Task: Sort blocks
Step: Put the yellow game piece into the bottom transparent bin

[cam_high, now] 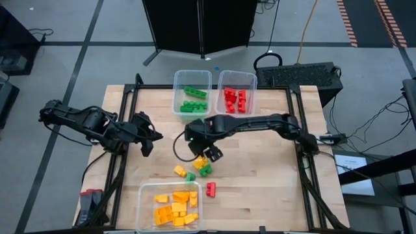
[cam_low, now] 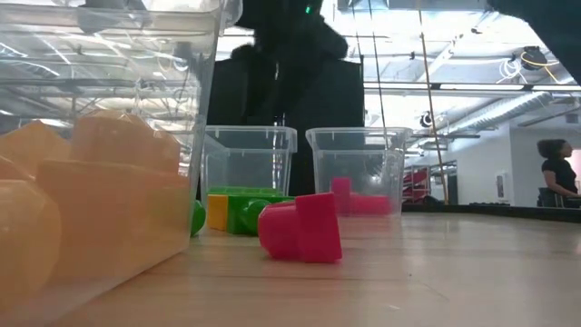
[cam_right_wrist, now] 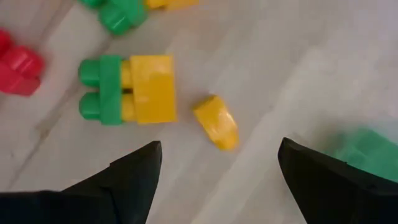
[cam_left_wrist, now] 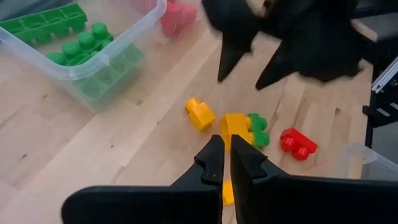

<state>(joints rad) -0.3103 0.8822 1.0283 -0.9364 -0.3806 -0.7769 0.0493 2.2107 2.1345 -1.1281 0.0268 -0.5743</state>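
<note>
Loose blocks lie on the wooden table near its middle: a yellow brick stuck to a green one [cam_right_wrist: 130, 89], a small yellow piece [cam_right_wrist: 216, 121], a red brick [cam_high: 210, 189], another yellow [cam_high: 180, 170] and green [cam_high: 191, 175]. My right gripper [cam_high: 208, 154] hovers open above this cluster, its fingers pointing down, with the small yellow piece below the gap [cam_right_wrist: 217, 168]. My left gripper [cam_high: 147, 138] waits shut to the left of the cluster, and its wrist view [cam_left_wrist: 225, 163] looks across the same blocks. Neither gripper touches anything.
Three clear tubs stand on the table: one with green blocks [cam_high: 192, 94] and one with red blocks [cam_high: 236, 92] at the far edge, one with yellow blocks [cam_high: 170, 207] at the near edge. A person [cam_low: 554, 173] stands in the room beyond.
</note>
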